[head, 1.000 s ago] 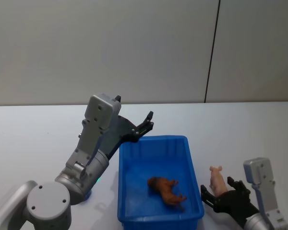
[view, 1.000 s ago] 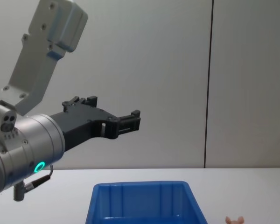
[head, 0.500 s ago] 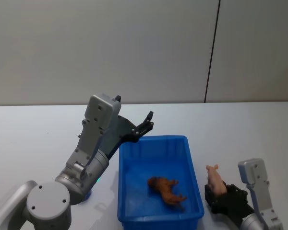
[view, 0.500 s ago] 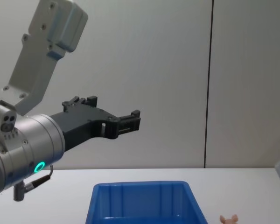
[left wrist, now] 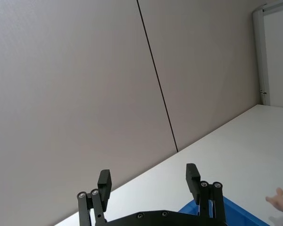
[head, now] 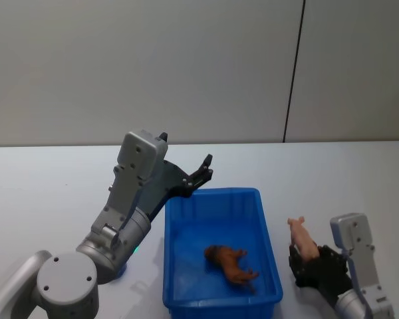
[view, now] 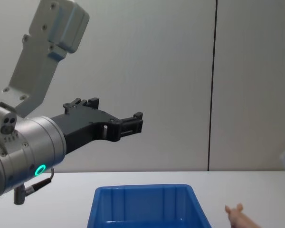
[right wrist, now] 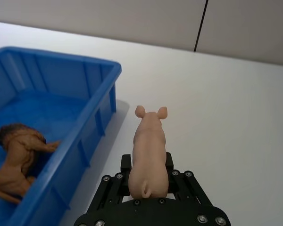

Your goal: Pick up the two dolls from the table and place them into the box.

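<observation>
The blue box (head: 219,199) (right wrist: 92,108) (view: 142,192) stands on the white table (head: 40,193). A reddish-brown doll (head: 231,262) (right wrist: 16,157) lies inside it. My right gripper (head: 306,262) (right wrist: 148,162) is shut on the pale pink doll (head: 300,237) (right wrist: 148,153) (view: 237,214), held just right of the box and close to the table top. My left gripper (head: 205,168) (left wrist: 148,181) (view: 135,121) hangs open and empty above the box's far left corner.
A grey wall with a dark vertical seam (head: 292,73) rises behind the table. White tabletop stretches bare to the right (right wrist: 236,108) and far behind the box.
My right gripper has closed on the pink doll, beside the box. The left arm has not moved.
</observation>
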{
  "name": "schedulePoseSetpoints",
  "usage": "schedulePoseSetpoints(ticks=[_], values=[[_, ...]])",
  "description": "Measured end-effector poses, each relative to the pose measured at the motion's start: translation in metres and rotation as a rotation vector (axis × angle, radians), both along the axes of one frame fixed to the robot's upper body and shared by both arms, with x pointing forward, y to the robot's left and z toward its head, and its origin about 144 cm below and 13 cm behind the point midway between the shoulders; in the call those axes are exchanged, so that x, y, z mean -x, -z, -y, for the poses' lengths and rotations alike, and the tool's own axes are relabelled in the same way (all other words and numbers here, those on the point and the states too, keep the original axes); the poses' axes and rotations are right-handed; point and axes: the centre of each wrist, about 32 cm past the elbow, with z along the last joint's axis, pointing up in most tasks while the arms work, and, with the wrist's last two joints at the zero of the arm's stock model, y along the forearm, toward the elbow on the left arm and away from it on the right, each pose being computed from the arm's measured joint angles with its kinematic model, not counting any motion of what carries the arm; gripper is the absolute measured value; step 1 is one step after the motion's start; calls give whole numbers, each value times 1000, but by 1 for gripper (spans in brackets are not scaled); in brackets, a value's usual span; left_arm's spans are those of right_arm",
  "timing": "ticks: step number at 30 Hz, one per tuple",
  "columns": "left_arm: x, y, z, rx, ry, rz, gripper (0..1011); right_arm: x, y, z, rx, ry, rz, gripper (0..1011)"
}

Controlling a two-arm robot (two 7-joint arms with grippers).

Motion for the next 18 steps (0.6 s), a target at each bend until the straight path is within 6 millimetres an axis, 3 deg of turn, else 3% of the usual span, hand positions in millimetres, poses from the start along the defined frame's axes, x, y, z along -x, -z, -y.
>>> schedulePoseSetpoints(ticks=[18], values=[[0,0,0,0,0,0,1001,-1,-34,-7,-12,-111,182,369]])
